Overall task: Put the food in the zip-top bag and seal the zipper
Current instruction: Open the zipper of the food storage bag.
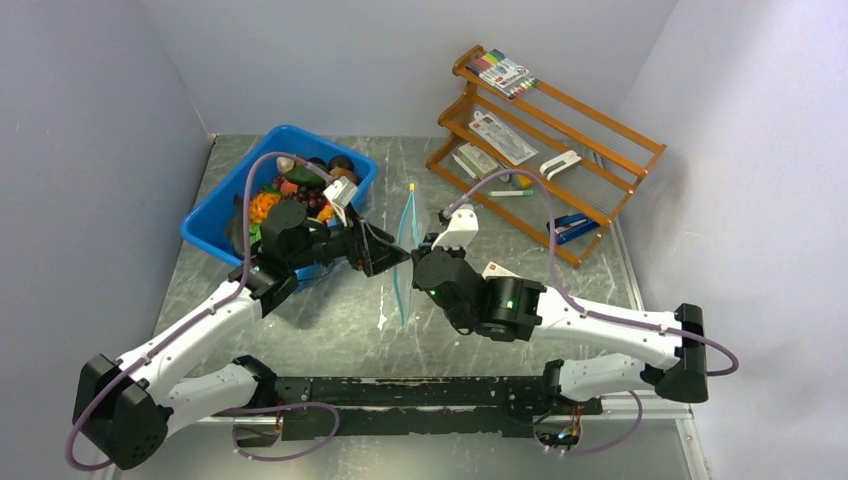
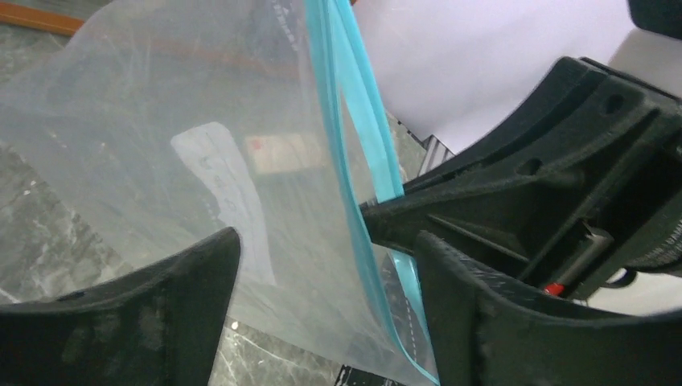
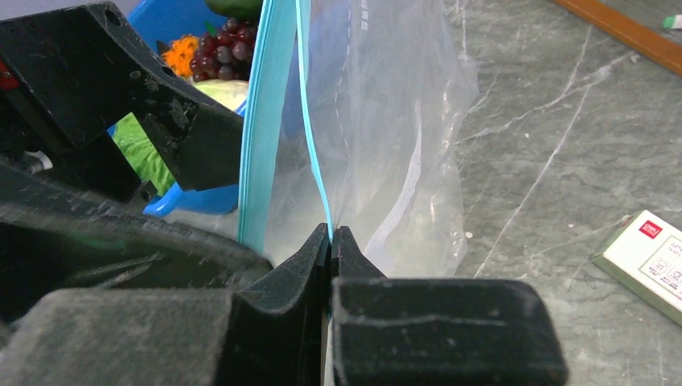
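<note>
Zip-top bag [image 1: 404,290] hangs upright near the middle of the counter [image 1: 330,330], and from the top camera you see it almost edge-on, between your two arms. To the right of the bag and farther back stands an orange rack [image 1: 560,130] with pens and packs on its shelves. To the left of the bag sits the blue bin [image 1: 215,225], and the food [image 1: 300,190] lies inside it, none of it in the bag; grapes [image 3: 225,56] and a green leaf [image 3: 141,149] show through on that side.

Your left end effector [image 2: 326,249] comes at the bag from the bin side with its fingers [image 2: 161,314] spread apart, released, the clear film passing between them. Your right end effector [image 3: 330,241] comes from the opposite side and is clenched on the bag's top edge, its two tips pressed together on the film.

A white label [image 2: 217,177] shows on the bag's wall. Just right of the bag a small white box [image 3: 651,257] lies flat. The zipper [image 2: 366,112] runs as two teal strips, parted where your right end effector pinches one of them.
</note>
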`<state>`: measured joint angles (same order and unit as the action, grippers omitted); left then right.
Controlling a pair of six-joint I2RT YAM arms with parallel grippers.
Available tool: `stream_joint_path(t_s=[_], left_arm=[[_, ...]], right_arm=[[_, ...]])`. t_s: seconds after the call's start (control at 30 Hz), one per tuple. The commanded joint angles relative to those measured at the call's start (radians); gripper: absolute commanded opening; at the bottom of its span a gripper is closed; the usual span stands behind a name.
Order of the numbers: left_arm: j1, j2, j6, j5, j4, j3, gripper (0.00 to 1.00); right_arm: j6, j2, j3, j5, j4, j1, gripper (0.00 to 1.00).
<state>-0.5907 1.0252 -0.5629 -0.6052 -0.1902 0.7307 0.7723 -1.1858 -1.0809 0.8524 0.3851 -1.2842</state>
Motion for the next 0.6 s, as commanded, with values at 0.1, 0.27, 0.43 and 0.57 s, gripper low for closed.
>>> stream_joint_path(t_s=[0.1,0.27,0.43,0.57], left_arm=[[-0.025,0.016,0.151,0.245,0.149,0.086,0.34],[-0.03,-0.031,0.185,0.473,0.332,0.154,0.07],[-0.031,-0.036,0.216,0.528,0.398,0.174,0.07],[-0.03,-0.022,0.146,0.531,0.405,0.142,0.07]], right_arm=[[0.007,0.017,-0.044,0.014,0.004,0.0,0.0],[0.063,0.064,-0.132,0.113,0.228,0.0,0.0],[0.032,0.143,-0.081,0.091,0.195,0.0,0.0],[0.04,0.172,0.018,0.014,0.12,0.0,0.0]])
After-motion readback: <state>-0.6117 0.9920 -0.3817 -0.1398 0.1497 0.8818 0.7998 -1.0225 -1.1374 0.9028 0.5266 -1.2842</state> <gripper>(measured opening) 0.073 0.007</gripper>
